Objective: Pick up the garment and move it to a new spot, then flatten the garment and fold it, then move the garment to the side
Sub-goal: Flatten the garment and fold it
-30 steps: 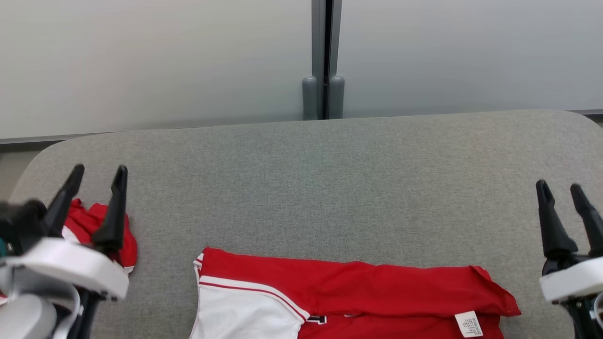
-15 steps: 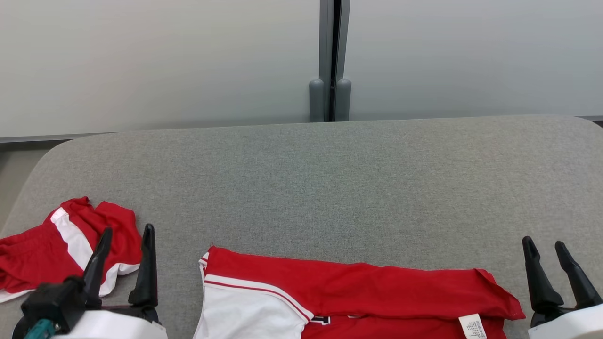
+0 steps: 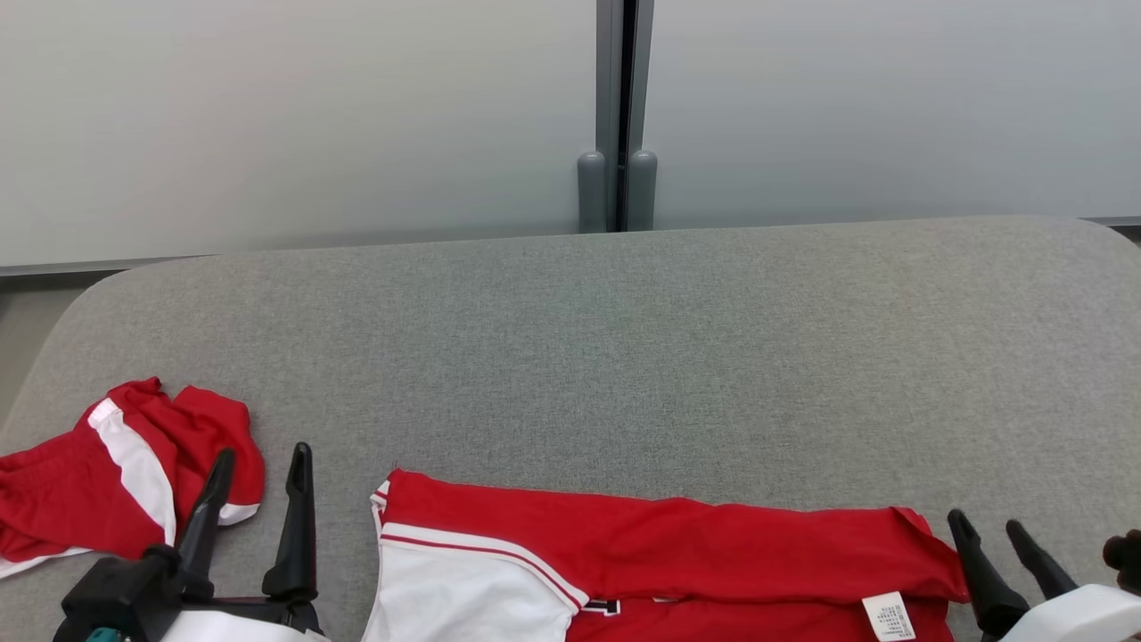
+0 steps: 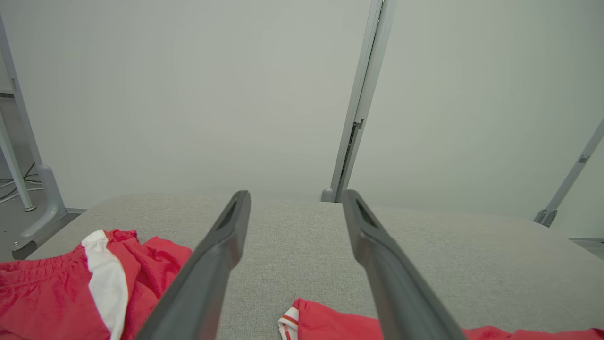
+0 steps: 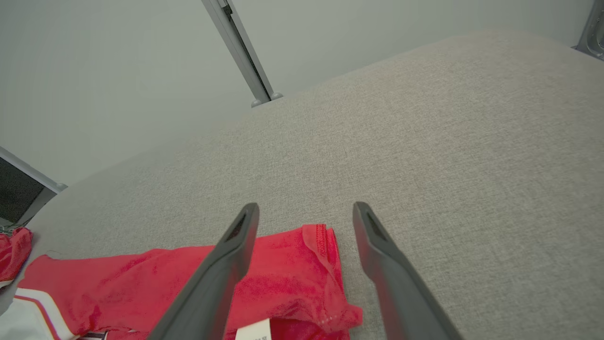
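- We are looking at the long red knit garment with a white side panel and striped trim (image 3: 677, 544). It is lying spread out along the near edge of the grey fabric-covered table (image 3: 624, 357), with its white care label (image 3: 887, 615) facing up near the right end.
- The left gripper (image 3: 263, 451) is hovering just beside the garment's left end, its two dark fingers standing wide apart and holding nothing.
- The right gripper (image 3: 986, 521) is hanging just off the garment's right corner, likewise spread wide and empty. In the right wrist view the red hem corner (image 5: 325, 241) is sitting between the fingers, lower down.
- We are reading this bracketing as deliberate. With one gripper at each end, only the right is moving in to pinch its end of the cloth, while the left stays higher and open.
- A crumpled red-and-white cloth piece with an elastic waistband (image 3: 116, 481) is lying at the table's far left, well apart from the long garment. We are taking it as out of play there.
- The broad bare stretch of table behind is offering room for a new spot, and we are judging the pick-up as not yet begun.
- Something dark (image 3: 1123, 553) is poking in at the right edge, and we cannot tell what it is.
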